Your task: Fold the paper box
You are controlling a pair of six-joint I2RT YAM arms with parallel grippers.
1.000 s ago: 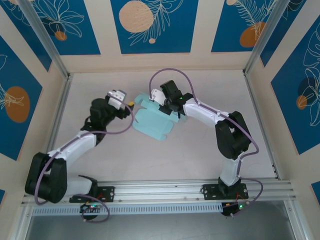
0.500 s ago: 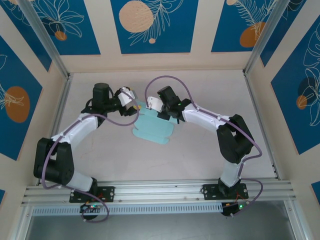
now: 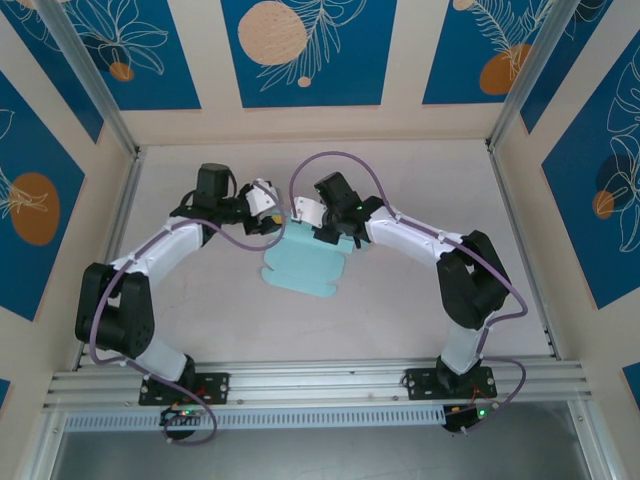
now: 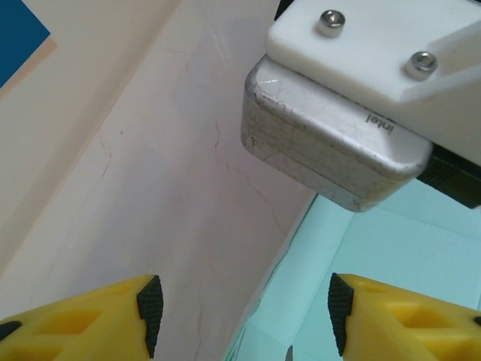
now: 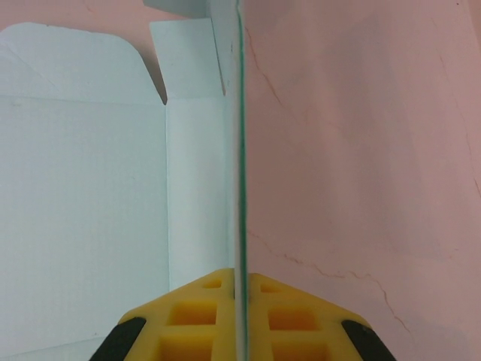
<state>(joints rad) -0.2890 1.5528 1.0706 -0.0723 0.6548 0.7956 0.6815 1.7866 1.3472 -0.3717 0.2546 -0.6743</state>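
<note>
**Paper box** (image 3: 303,264): pale mint card sheet. It lies mostly flat on the worktop (image 3: 400,310), at the centre of the top view between the two arms. One panel is raised upright and appears edge-on down the middle of the right wrist view.

**Right fingers** (image 5: 197,314): yellow, pressed together on the lower part of that upright panel.

**Left fingers** (image 4: 90,320): yellow, set apart with a clear gap and gripping nothing. They hover at the sheet's upper-left edge, just beside the right arm's silver camera housing (image 4: 331,150).

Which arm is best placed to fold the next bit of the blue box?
Probably left. The left jaws are open over an edge of the paper box; the right jaws are shut on it.
</note>
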